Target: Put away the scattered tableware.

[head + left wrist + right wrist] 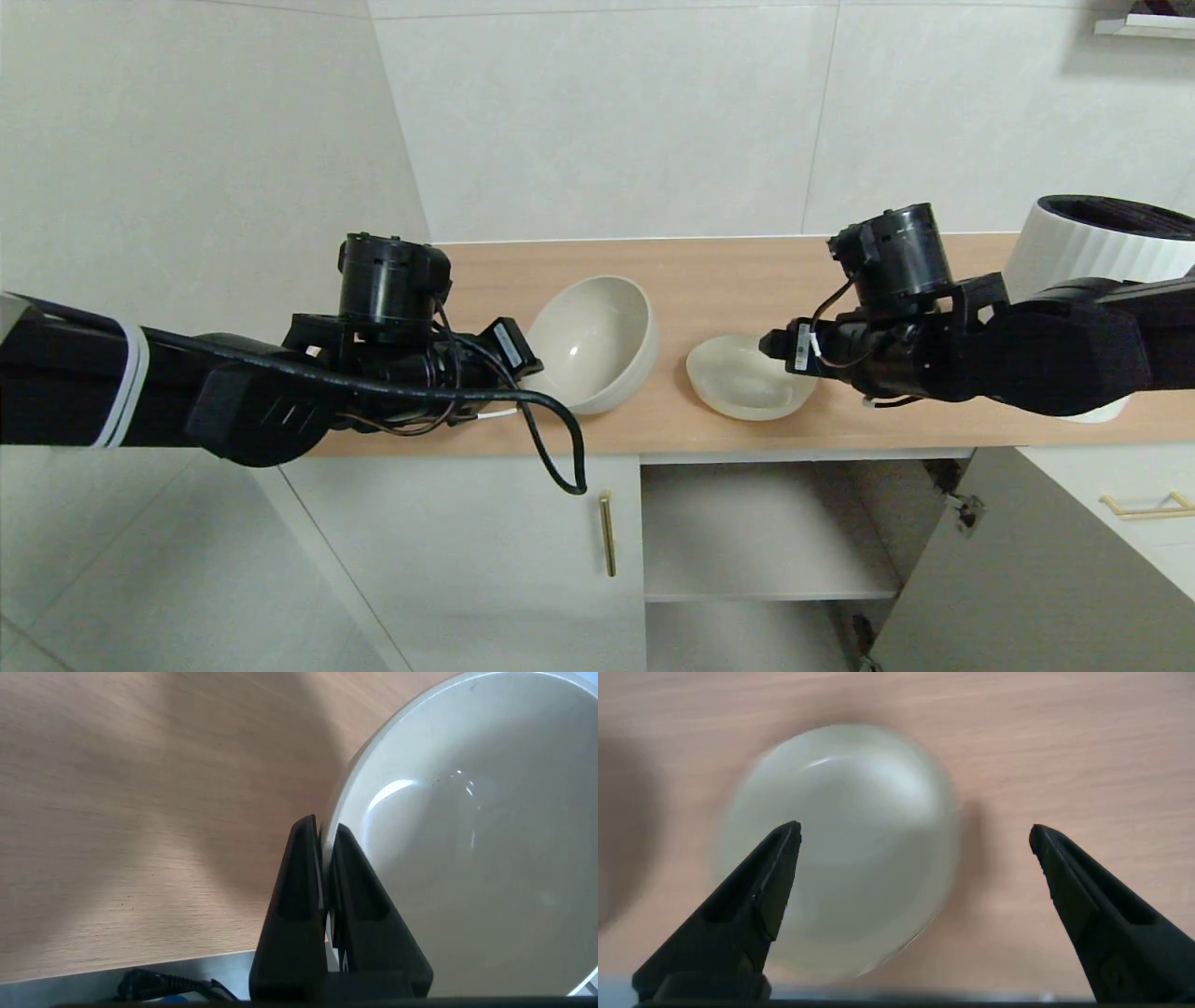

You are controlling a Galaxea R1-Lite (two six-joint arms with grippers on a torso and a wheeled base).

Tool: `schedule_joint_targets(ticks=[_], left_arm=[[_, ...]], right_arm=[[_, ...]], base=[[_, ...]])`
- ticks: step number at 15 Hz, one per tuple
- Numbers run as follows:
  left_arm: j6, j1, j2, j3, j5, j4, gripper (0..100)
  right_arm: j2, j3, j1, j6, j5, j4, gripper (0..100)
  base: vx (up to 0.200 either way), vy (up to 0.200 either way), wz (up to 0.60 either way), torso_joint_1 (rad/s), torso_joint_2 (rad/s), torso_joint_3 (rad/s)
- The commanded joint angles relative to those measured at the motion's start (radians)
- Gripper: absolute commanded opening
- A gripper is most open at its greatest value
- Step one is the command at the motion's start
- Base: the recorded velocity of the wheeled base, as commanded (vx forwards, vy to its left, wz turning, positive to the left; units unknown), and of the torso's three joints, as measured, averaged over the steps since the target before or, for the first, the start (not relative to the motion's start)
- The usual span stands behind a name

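Large cream bowl (597, 341): glossy, deep, plain, tilted with its mouth toward the left of the frame. It sits at centre of the head view, at the wooden countertop (738, 271). Left gripper (322, 826): fingers clamped on its rim, one inside and one outside.

Small shallow bowl (747, 378): pale and milky, upright on the countertop just right of centre, apart from the large one. Right gripper (913, 831): fingers spread wide, one over it and one beyond its right rim.

Open cabinet (756, 532): lower centre.

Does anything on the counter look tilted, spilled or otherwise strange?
The large bowl is tipped up on the counter, its opening turned sideways, with the left gripper shut on its rim. The small dish sits flat. Nothing looks spilled or broken.
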Motion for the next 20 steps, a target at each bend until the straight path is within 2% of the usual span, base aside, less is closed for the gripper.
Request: schedule_joint_targets(ticks=[1, 10, 11, 20], left_arm=[[0.0, 0.0, -0.003, 0.001, 0.0, -0.001, 0], [0.0, 0.0, -0.003, 0.001, 0.0, 0.0, 0], [0.0, 0.0, -0.003, 0.001, 0.0, 0.0, 0], [0.0, 0.0, -0.008, 0.001, 0.0, 0.01, 0]], right_arm=[[0.063, -0.012, -0.013, -0.012, -0.016, 0.002, 100], [0.066, -0.021, -0.018, -0.013, -0.01, 0.042, 100], [0.064, -0.02, -0.016, -0.013, -0.01, 0.042, 0], [0.052, -0.015, -0.016, -0.009, -0.007, 0.044, 0]], base=[[0.0, 0.0, 0.0, 0.0, 0.0, 0.0], [0.0, 0.0, 0.0, 0.0, 0.0, 0.0], [0.0, 0.0, 0.0, 0.0, 0.0, 0.0], [0.0, 0.0, 0.0, 0.0, 0.0, 0.0]])
